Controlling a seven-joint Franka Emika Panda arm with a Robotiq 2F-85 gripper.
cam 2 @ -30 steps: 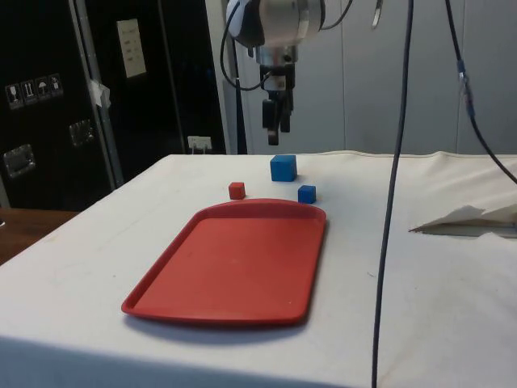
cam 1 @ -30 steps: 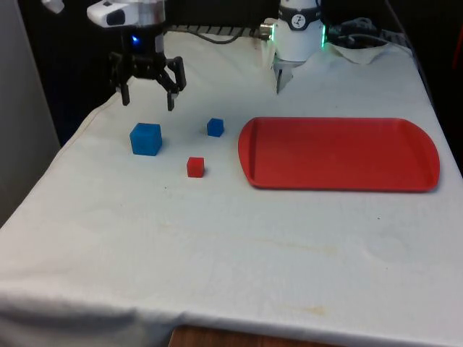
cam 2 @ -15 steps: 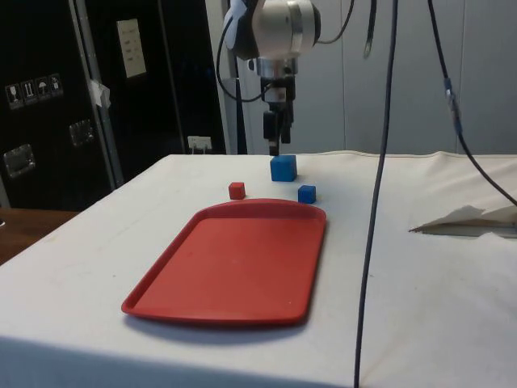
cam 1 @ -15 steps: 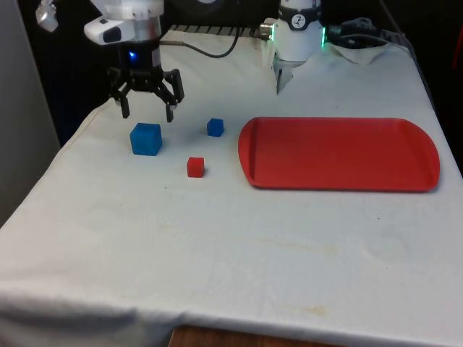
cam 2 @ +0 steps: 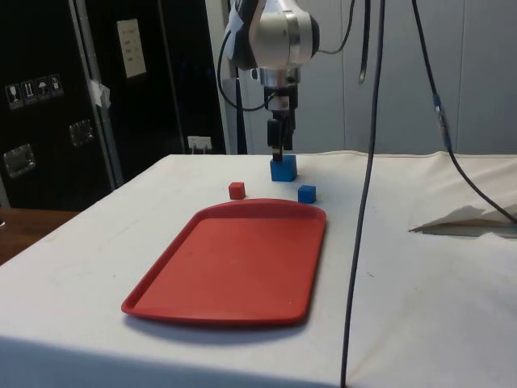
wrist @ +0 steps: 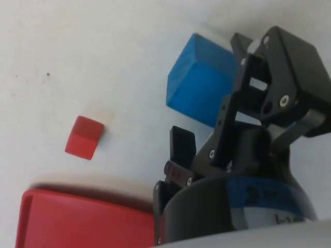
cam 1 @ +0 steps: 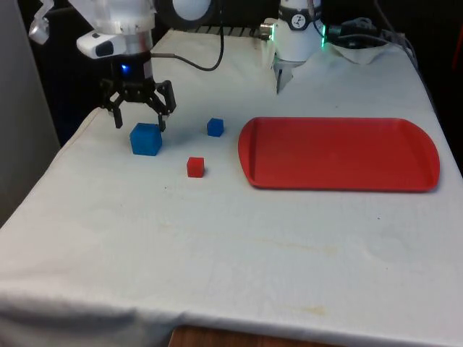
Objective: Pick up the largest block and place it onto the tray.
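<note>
The jaws stand spread just above the large blue block (cam 1: 146,139), one finger past each side (no contact visible). The block sits on the table (cam 1: 217,246), well apart from the red tray (cam 1: 340,153).

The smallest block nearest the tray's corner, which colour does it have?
Neither small block is clearly smaller. The nearer one, the small blue block, shows best in the side view.
</note>
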